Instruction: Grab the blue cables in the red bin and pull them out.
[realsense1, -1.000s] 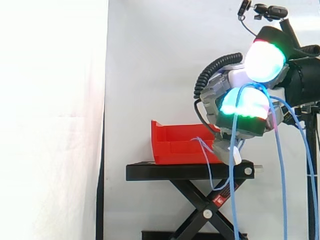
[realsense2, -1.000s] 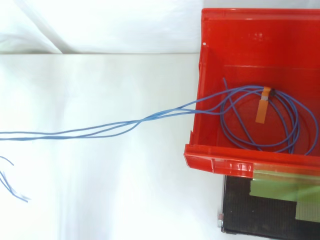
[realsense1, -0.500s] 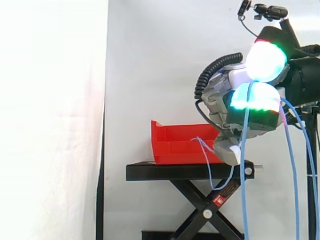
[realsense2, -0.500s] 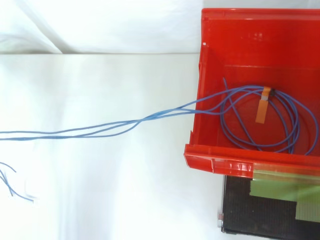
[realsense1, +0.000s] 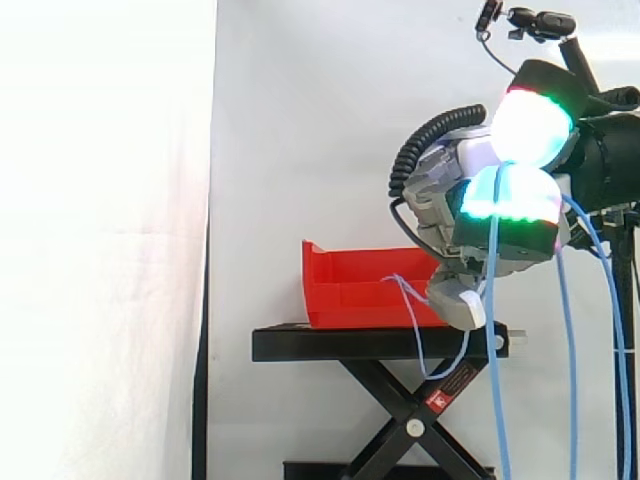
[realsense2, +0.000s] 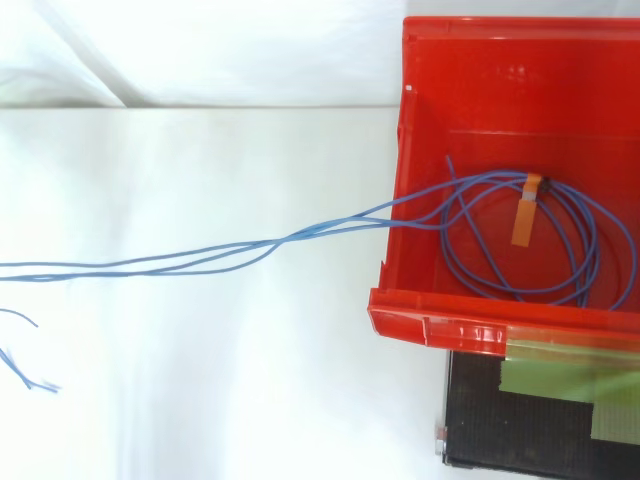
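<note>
1. You see the hand (realsense1: 445, 200) beside the red bin (realsense1: 350, 285), above its stand, with fingers curled round the blue cables (realsense1: 493, 330), which hang down from it.
2. From above, their coil lies inside the bin, strands leaving over one wall.

**Gripped high, hanging slack**

Shows the hand (realsense1: 520, 210) at the right, raised beside the end of the red bin (realsense1: 350, 290), fingers curled round the blue cables (realsense1: 494, 350). Glows white and green at the pads. Drops long strands from the pads past the lower edge. Trails another strand from the bin in a slack loop below the top of the black stand (realsense1: 370, 343), then up to the hand.
</note>
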